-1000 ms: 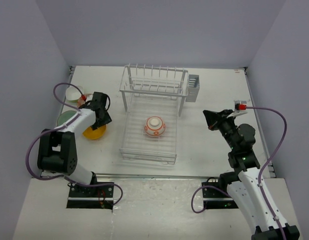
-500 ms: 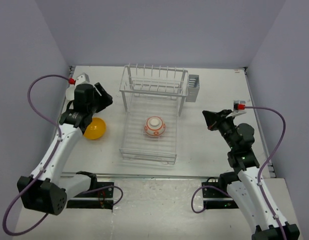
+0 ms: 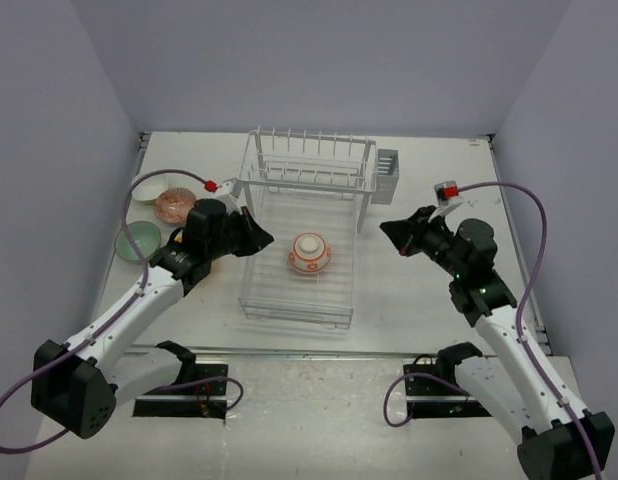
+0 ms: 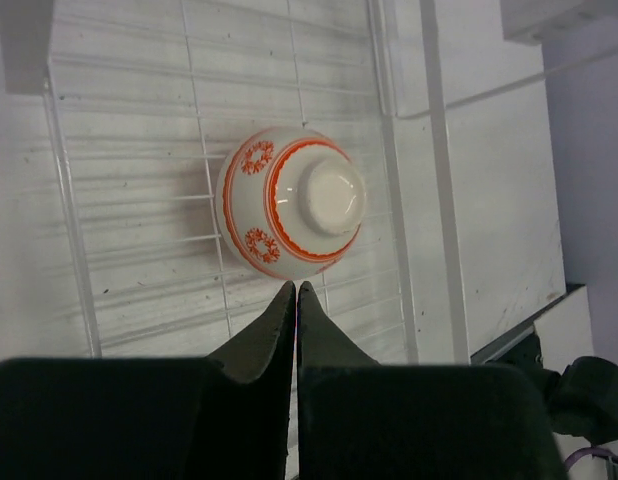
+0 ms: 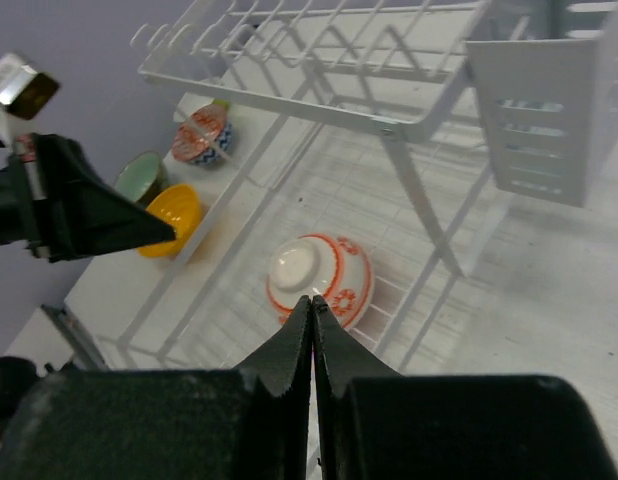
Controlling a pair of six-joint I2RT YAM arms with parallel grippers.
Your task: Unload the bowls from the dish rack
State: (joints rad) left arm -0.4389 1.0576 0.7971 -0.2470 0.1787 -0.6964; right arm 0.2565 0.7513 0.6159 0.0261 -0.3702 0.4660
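- The white bowl with orange-red pattern (image 3: 309, 252) is the only bowl in the dish rack (image 3: 309, 185). It sits upside down, foot ring up, near the middle of the flat lower tray.
- The left gripper (image 3: 259, 240) has its jaws pressed together and holds nothing. Its tips hang at the tray's left edge, pointing at the bowl.
- In the left wrist view the bowl lies straight ahead of the tips, close but apart from them.
- The right gripper (image 3: 387, 230) is likewise closed and empty, off the rack's right side and farther from the bowl.
- A slanted rack leg (image 5: 419, 205) and the grey cutlery holder (image 3: 386, 177) stand on that side, so the left arm looks better placed.
- The bowl is round, with no long axis to line up on. The jaws would have to part before taking its rim or foot.
- The upper tier closes the far side, while room is open above the tray and toward its near edge.
- The orange-yellow bowl (image 5: 169, 220) and mint green bowl (image 3: 139, 238) are on the table (image 3: 389, 300) left of the rack.
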